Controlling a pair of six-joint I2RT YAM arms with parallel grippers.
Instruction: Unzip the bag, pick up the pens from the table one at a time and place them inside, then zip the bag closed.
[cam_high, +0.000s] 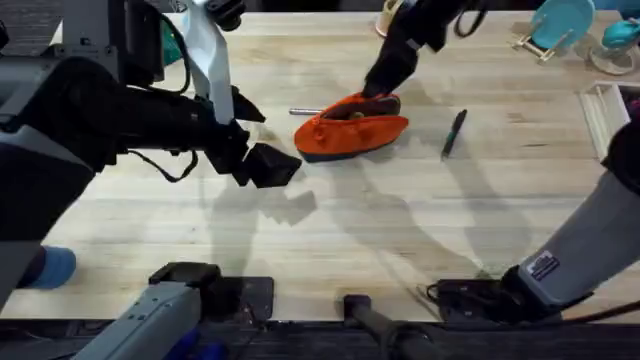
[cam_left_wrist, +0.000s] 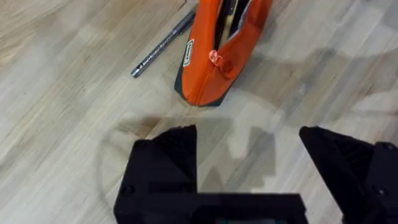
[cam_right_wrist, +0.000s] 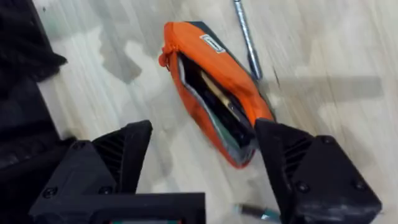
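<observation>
The small orange fabric pouch with a dark navy base (cam_high: 350, 127) lies on the light wooden plank surface (cam_high: 400, 230), a little to the far side of its middle. Its zipper is open. The right claw (cam_high: 385, 75) hangs just above the far right end of the pouch, with its two black fingers (cam_right_wrist: 305, 168) spread wide and holding nothing. The left claw (cam_high: 262, 160) is to the left of the pouch and a little nearer, apart from it, also open and empty.

The slim shiny silver pen (cam_high: 305, 111) lies on the surface beside the far left part of the pouch, partly hidden behind it in the overhead view. The dark green-black pen (cam_high: 454, 132) lies to the right of the pouch, apart from it. Nothing lies between either claw and the pouch.

The right wrist view looks into the open mouth of the pouch (cam_right_wrist: 217, 106), where a dark inside and a pale slim shape appear. The left wrist view shows the closed end of the pouch (cam_left_wrist: 217, 56) with the orange zipper pull (cam_left_wrist: 215, 58) and the silver pen (cam_left_wrist: 160, 46) beside it.
</observation>
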